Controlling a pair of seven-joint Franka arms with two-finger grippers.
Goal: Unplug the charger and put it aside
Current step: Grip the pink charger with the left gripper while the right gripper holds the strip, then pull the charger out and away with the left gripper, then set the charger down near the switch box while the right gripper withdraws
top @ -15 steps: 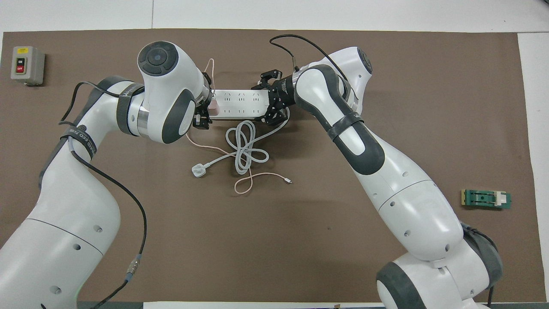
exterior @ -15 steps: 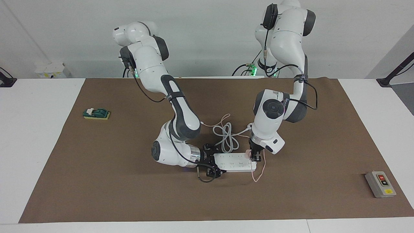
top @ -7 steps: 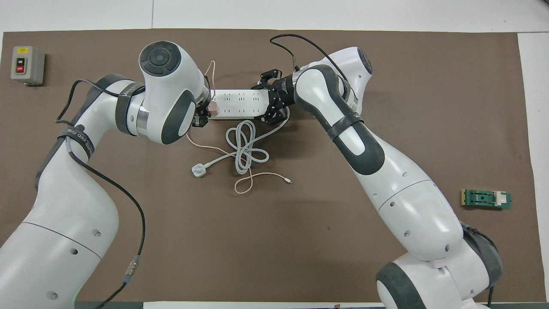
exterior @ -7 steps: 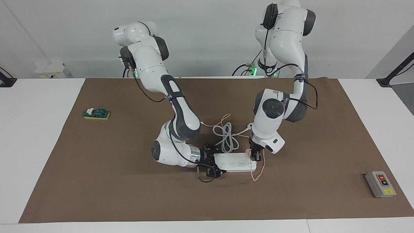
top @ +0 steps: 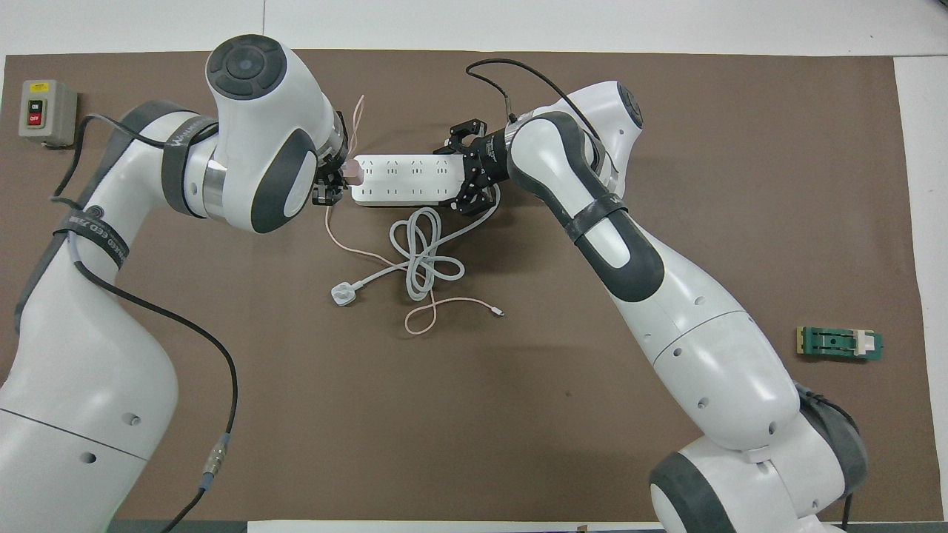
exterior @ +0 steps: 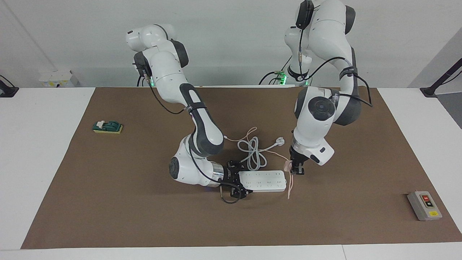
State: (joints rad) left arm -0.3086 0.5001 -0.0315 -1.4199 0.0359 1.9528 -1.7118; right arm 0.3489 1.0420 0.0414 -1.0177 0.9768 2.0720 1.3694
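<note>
the left gripper (exterior: 296,169) holds the small pale-pink cube-shaped charger (exterior: 287,165) pinched between its 2 fingers, raised clear of the long white multi-socket power strip (exterior: 265,180) and just off that strip's end toward the left arm's end of the table. the charger's thin pink cable (exterior: 290,187) hangs down from it to the brown table mat (exterior: 343,216) and runs on past the coiled thick white cord (exterior: 252,153) with its white round plug (exterior: 279,141). the right gripper (exterior: 236,182) lies low at the strip's other end, its 2 fingers spread wide across the strip's width and closed against its long sides. a grey switch box with red and black buttons (exterior: 424,205) sits near the mat's corner at the left arm's end; a green clip on a yellow base (exterior: 107,126) lies well apart, at the right arm's end.
</note>
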